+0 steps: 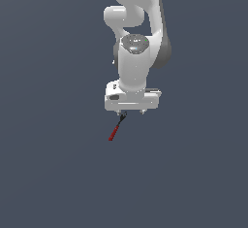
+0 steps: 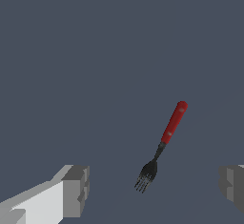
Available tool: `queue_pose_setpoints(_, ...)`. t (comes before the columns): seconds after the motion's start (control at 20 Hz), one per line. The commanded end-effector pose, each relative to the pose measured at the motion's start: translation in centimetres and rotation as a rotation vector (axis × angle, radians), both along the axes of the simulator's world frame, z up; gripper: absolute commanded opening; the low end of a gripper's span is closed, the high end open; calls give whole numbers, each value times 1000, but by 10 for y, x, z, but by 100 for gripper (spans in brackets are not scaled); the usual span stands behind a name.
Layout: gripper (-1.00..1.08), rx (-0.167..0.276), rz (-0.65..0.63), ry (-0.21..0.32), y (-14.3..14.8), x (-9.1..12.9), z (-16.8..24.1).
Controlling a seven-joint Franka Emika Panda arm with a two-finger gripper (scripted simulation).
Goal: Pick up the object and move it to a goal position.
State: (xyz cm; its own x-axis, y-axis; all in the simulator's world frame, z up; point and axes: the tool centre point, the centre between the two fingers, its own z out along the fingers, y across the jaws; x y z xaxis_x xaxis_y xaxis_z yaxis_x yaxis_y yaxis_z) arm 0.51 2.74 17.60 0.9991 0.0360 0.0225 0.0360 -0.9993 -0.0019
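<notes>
- Surface (image 1: 53,173): plain, flat dark slate-blue fills both views edge to edge; no seams, walls or horizon to be made out
- Fork (image 2: 164,142): red handle, black neck and tines; it is the only loose item to be seen
- In the wrist view the fork lies between the two fingers, tines toward the camera side, handle angled away; it touches neither finger
- In the exterior view the fork (image 1: 115,129) shows as a thin red sliver with a dark tip, just under the gripper (image 1: 130,111), slanting down toward the exterior view's left; dark tip nearest the gripper
- Whether the fork rests on the surface cannot be told from either view
- Gripper: white body on a white Panda arm (image 1: 138,33), pointing downward; grey fingers (image 2: 76,189) spread wide apart, nothing held between them
- Second finger only partly in frame at the edge of the wrist view
- Nothing stands between gripper and fork
</notes>
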Motion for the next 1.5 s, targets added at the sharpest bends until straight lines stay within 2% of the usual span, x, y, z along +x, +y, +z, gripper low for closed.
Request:
queue_pose_setpoints(0.0,100,0,0,0,0,0,0)
queue_pose_setpoints(0.45,100,30,-17,-17,17,3,10)
queue_pose_setpoints(0.8,100,30,-32,-15,14,2,5)
queue_pose_setpoints(1.1,100,30,-116,-6,2,-2,-20)
queue_pose_setpoints(1.45,100,22,-299,11,-27,-15,-72)
